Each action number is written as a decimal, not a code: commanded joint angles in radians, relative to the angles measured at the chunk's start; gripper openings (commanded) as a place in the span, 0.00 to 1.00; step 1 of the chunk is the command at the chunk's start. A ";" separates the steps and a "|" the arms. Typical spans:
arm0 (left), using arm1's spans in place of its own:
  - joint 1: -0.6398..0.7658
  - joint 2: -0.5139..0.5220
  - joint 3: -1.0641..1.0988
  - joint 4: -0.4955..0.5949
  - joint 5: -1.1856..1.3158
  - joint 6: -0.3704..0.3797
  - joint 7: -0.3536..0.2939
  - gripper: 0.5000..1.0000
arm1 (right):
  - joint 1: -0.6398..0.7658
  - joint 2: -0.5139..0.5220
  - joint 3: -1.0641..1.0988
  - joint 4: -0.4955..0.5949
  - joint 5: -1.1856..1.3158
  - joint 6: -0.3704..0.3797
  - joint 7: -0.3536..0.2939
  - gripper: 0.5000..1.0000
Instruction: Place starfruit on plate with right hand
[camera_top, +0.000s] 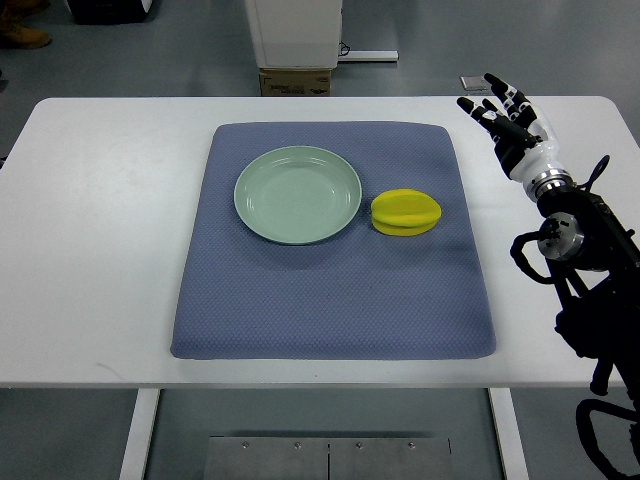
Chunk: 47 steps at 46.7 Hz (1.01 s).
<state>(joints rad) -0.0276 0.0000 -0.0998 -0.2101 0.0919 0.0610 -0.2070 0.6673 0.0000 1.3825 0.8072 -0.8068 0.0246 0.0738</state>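
A yellow starfruit (405, 212) lies on the blue-grey mat (330, 290), just right of a pale green plate (297, 194) that holds nothing. My right hand (500, 115) hovers over the table's far right corner, fingers spread and holding nothing. It is well to the right of and beyond the starfruit, off the mat. The left arm does not show.
The mat covers the middle of a white table (100, 250). A cardboard box (295, 82) and a white machine base (295, 30) stand on the floor beyond the far edge. A small dark object (474, 83) lies on the floor behind the right hand.
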 joint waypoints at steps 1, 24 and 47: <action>0.000 0.000 0.000 0.000 0.000 0.000 0.000 1.00 | 0.015 0.000 -0.002 -0.008 0.000 -0.002 0.004 1.00; 0.000 0.000 0.000 0.000 0.000 0.000 0.000 1.00 | 0.043 0.000 -0.037 -0.033 0.034 0.000 0.001 1.00; 0.000 0.000 0.000 0.000 0.000 0.000 0.000 1.00 | 0.044 -0.057 -0.192 -0.025 0.034 0.035 0.035 1.00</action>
<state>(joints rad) -0.0277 0.0000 -0.0997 -0.2102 0.0920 0.0613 -0.2072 0.7098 -0.0332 1.2263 0.7820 -0.7672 0.0479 0.0969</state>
